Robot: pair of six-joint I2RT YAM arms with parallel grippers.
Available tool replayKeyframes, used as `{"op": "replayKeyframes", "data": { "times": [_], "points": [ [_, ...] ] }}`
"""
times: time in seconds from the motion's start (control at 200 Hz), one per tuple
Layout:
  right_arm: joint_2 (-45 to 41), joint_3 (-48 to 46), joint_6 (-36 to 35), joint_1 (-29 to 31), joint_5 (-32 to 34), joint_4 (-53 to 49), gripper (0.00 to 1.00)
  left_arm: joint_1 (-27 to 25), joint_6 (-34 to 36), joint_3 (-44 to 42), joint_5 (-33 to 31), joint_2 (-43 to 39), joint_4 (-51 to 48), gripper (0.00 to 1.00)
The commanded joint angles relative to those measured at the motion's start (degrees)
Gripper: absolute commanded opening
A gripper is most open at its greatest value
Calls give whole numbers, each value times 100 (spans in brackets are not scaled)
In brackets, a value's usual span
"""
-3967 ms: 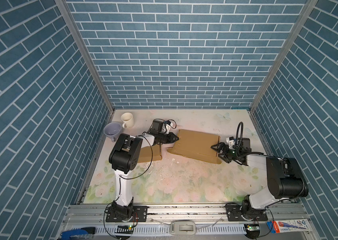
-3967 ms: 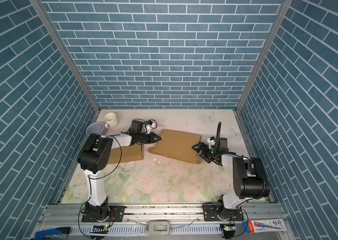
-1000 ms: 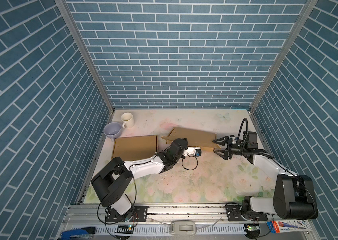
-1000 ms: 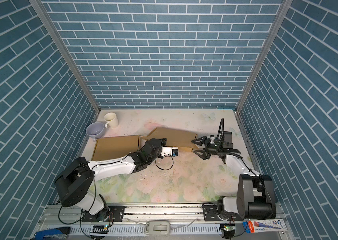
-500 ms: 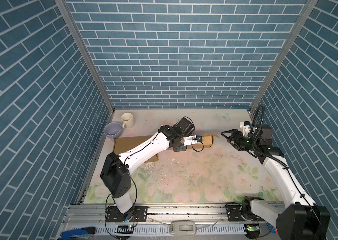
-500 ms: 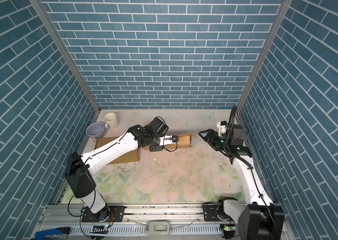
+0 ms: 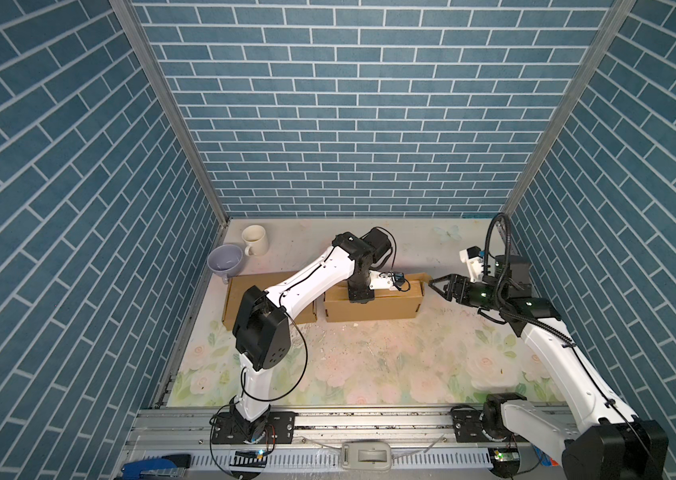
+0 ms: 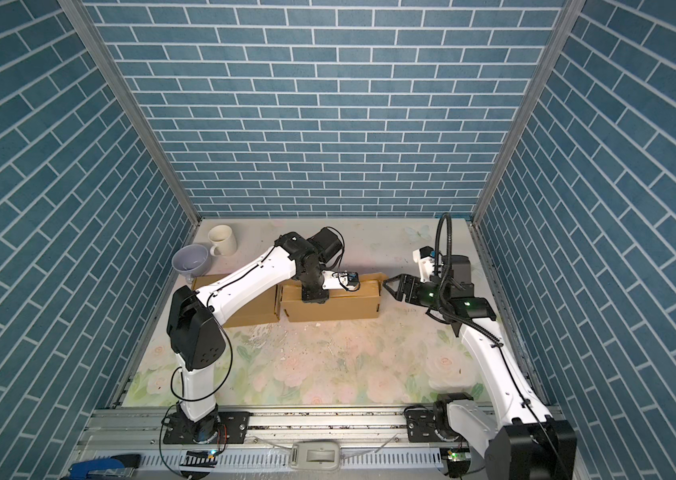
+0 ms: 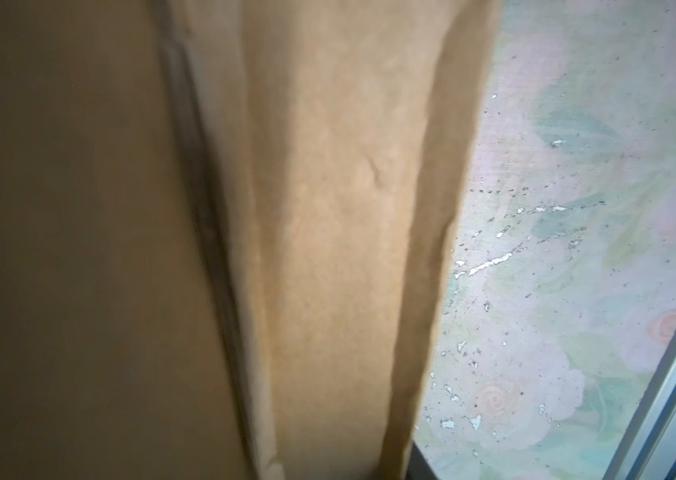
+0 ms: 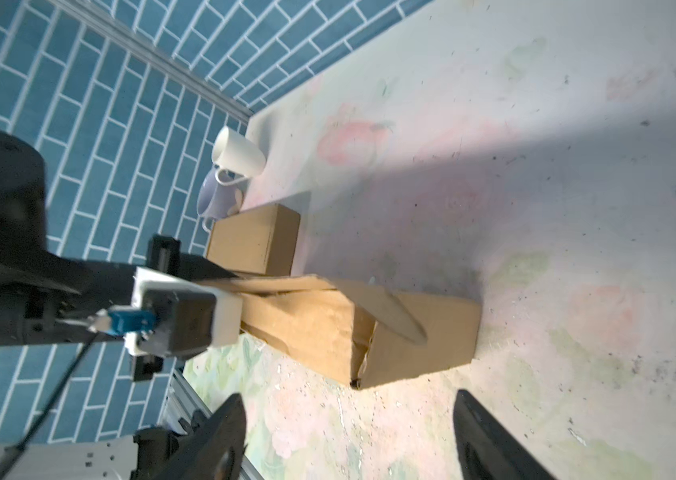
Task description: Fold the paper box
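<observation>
My counter (image 7: pixel 369 374) wears a pale flowered cover, scuffed and dotted with white flecks (image 7: pixel 342 330). The paper box (image 7: pixel 373 309) rests on it toward the back, with a second brown box (image 7: pixel 231 305) just beside it on my left. In the far left corner sit a white mug (image 7: pixel 255 240) and a lilac funnel (image 7: pixel 225 259), close together.

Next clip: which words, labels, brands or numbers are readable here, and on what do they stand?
No text can be read in any view.
Paper box: plain brown, no print visible.
Second cardboard box: plain, no print visible.
White mug: unmarked.
Coloured item by the front rail: partly hidden, too small to read.
</observation>
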Motion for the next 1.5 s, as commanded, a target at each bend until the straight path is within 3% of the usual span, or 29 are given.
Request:
{"op": "replayKeyframes", "data": {
  "times": [0.0, 0.49, 0.665, 0.72, 0.84, 0.925, 1.005, 1.105, 1.26, 1.49],
  "points": [
    [359, 463, -588, 254, 367, -327, 72, 47, 63, 125, 107, 117, -286, 38],
    [1282, 474, -50, 367, 397, 382, 57, 92, 171, 105, 243, 261, -174, 36],
    [1641, 427, -208, 363, 973, -94, 37, 118, 191, -22, 235, 319, -89, 34],
    [1670, 480, -236, 368, 1032, -194, 35, 119, 178, -14, 255, 367, -105, 34],
    [1633, 795, -301, 371, 963, -422, 38, 119, 118, 139, 326, 496, -140, 33],
    [1471, 1154, -568, 363, 878, -809, 50, 119, 107, 225, 327, 565, -174, 31],
    [1193, 1560, -1105, 359, 1297, -1273, 60, 119, 134, 201, 310, 583, -173, 31],
    [1012, 2051, -1787, 366, 1847, -1714, 64, 124, 149, 165, 300, 583, -145, 31],
    [1290, 2628, -2606, 598, 2415, -2352, 64, 122, 147, 195, 307, 619, -151, 31],
    [1771, 3197, -3049, 948, 2830, -2861, 56, 122, 149, 286, 309, 643, -190, 31]
  ]
}}
